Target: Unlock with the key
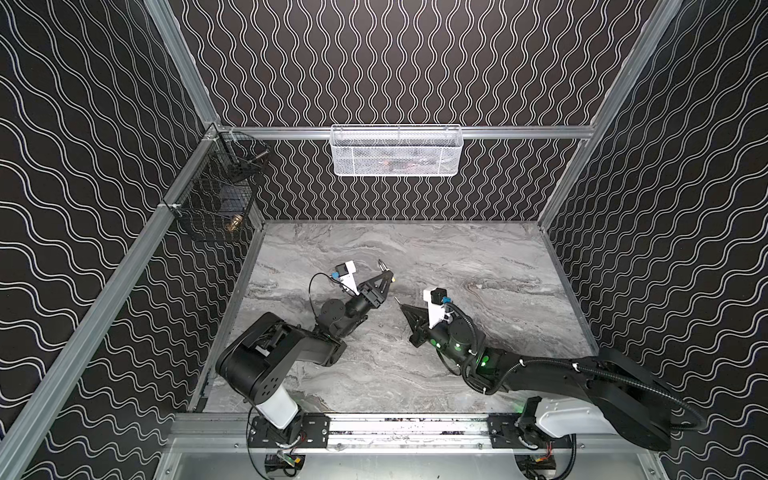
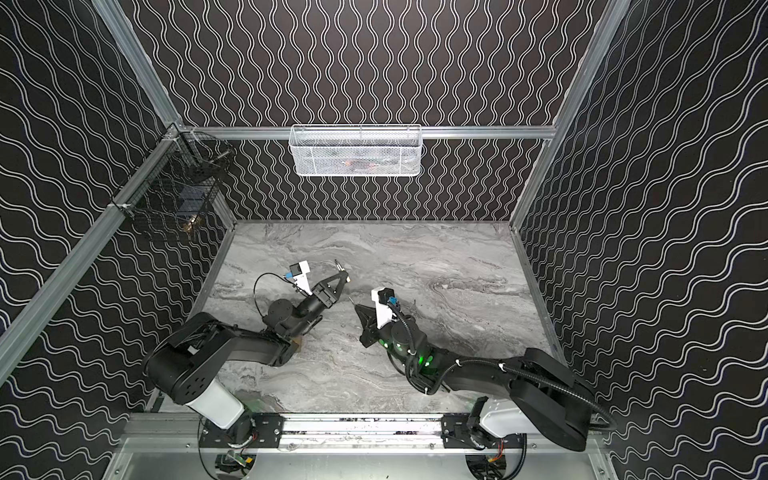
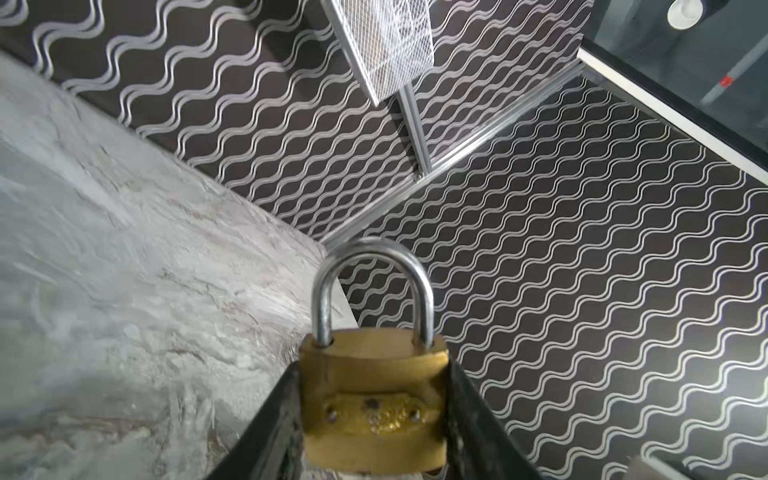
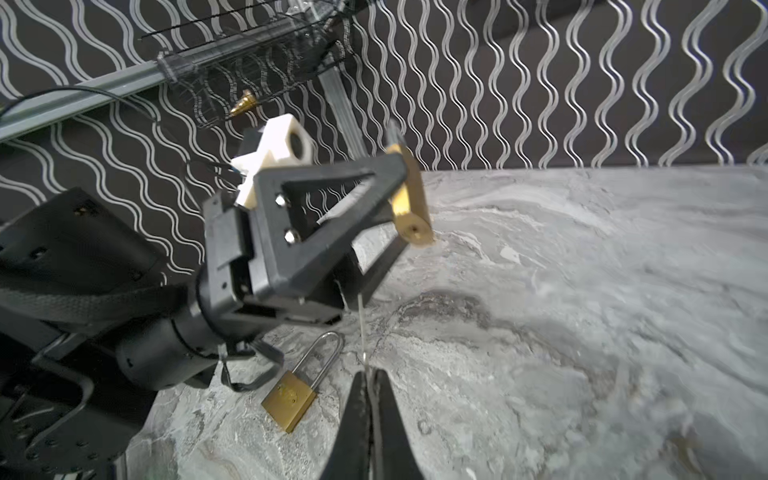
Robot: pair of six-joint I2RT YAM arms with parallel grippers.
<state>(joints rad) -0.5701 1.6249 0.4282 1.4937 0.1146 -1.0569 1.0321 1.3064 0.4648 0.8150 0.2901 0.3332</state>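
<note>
"While the left fingers (image 3: 270, 436) grip the brass padlock (image 3: 374, 399) by its sides, raised with the shackle outward, where's the key (image 4: 362, 332)?"

"Pinched in the clenched right fingers (image 4: 353, 415), tip near that padlock, not touching. Open tabletop (image 4: 582, 291) spreads to the right. Two padlocks: a long-shackled padlock (image 4: 289, 401) lies flat under the left arm. One key."

Both top views stare down from high over the near edge, covering the whole counter (image 1: 478, 257). Left wrist camera hugs the left tool (image 3: 374, 368), facing the far right corner. Right wrist camera looks left, sharing that tool and its padlock (image 4: 409, 195).
</note>
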